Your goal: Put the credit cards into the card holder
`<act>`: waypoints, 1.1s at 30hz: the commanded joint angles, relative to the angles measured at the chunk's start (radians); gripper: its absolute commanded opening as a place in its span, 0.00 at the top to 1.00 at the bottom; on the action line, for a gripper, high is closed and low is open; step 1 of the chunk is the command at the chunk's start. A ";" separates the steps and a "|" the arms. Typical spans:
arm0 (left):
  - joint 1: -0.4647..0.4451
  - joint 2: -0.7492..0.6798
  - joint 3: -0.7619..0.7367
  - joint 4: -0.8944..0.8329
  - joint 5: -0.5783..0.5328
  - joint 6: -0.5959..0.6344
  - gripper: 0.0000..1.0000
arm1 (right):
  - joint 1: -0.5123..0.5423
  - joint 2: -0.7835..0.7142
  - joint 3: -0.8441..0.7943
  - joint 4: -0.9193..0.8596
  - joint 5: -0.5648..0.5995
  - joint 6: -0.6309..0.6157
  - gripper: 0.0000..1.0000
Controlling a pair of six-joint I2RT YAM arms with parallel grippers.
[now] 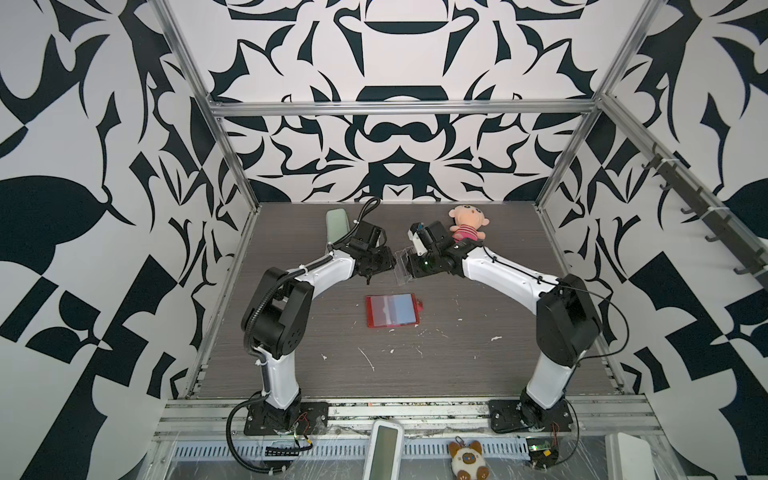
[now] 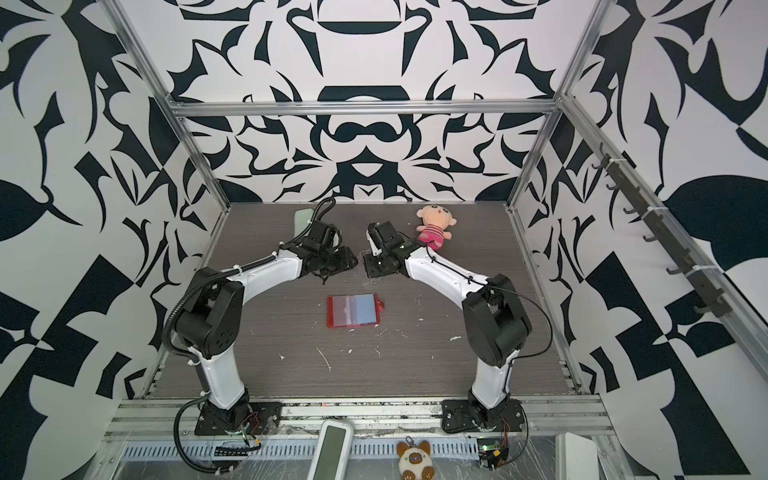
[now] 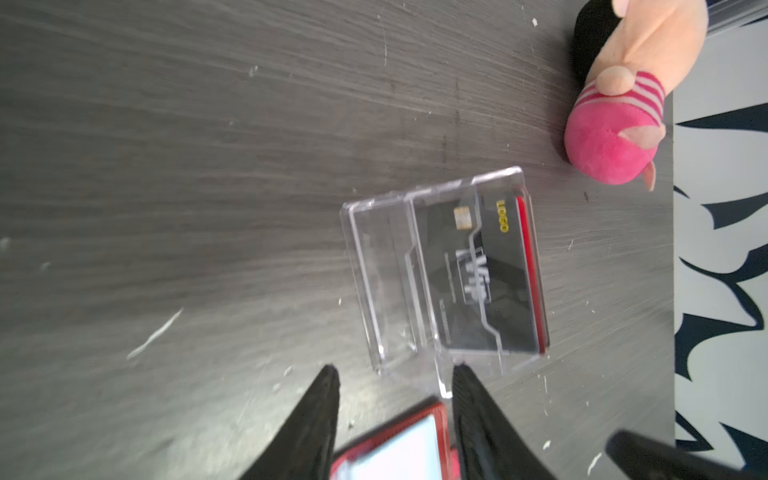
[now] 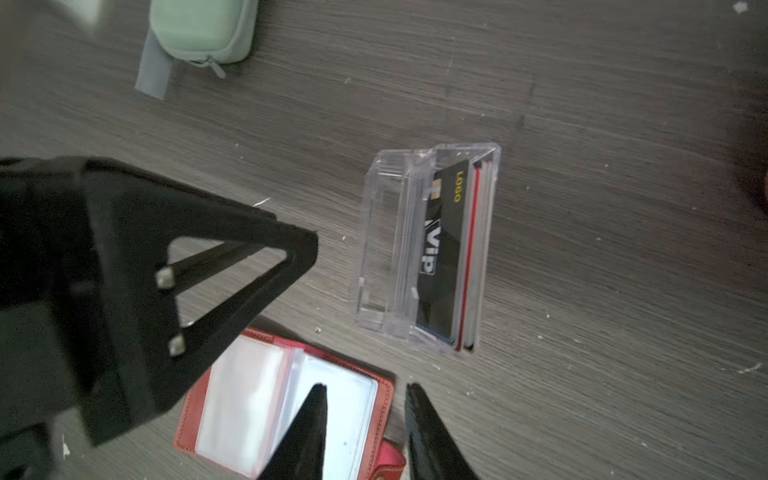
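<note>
The credit cards (image 3: 494, 266) stand on edge in a clear acrylic box (image 3: 386, 282), a black "VIP" card in front and a red one behind it; the right wrist view shows these credit cards (image 4: 446, 249) too. The red card holder (image 1: 392, 311) lies open on the table, its clear sleeves up. My left gripper (image 3: 395, 370) hovers open between box and card holder (image 3: 399, 449), nothing between its fingers. My right gripper (image 4: 365, 386) is open over the edge of the box, also holding nothing. In both top views the two grippers (image 1: 376, 266) (image 1: 405, 266) face each other above the box.
A pale green zip case (image 1: 336, 224) lies at the back left and a pink plush doll (image 1: 467, 224) at the back right. The clear box (image 1: 401, 274) sits behind the holder. A cat plush (image 1: 465, 459) and a white device (image 1: 382, 453) lie off the table's front edge.
</note>
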 commanded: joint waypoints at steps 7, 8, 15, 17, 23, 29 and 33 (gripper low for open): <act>0.015 0.121 0.151 -0.090 0.080 -0.005 0.42 | -0.065 0.117 0.189 -0.098 -0.067 -0.037 0.56; 0.016 0.130 0.163 -0.098 0.080 -0.006 0.42 | -0.068 0.128 0.204 -0.105 -0.068 -0.036 0.56; 0.021 0.199 0.222 -0.144 0.096 -0.012 0.44 | -0.092 0.203 0.288 -0.145 -0.073 -0.030 0.56; 0.023 0.211 0.231 -0.152 0.100 -0.014 0.46 | -0.096 0.220 0.302 -0.153 -0.080 -0.030 0.56; 0.024 0.237 0.247 -0.168 0.106 -0.013 0.47 | -0.105 0.242 0.316 -0.154 -0.086 -0.022 0.57; 0.026 0.256 0.260 -0.186 0.099 -0.011 0.50 | -0.113 0.260 0.330 -0.159 -0.094 -0.012 0.59; 0.026 0.264 0.260 -0.201 0.084 -0.008 0.52 | -0.113 0.267 0.333 -0.159 -0.100 -0.009 0.59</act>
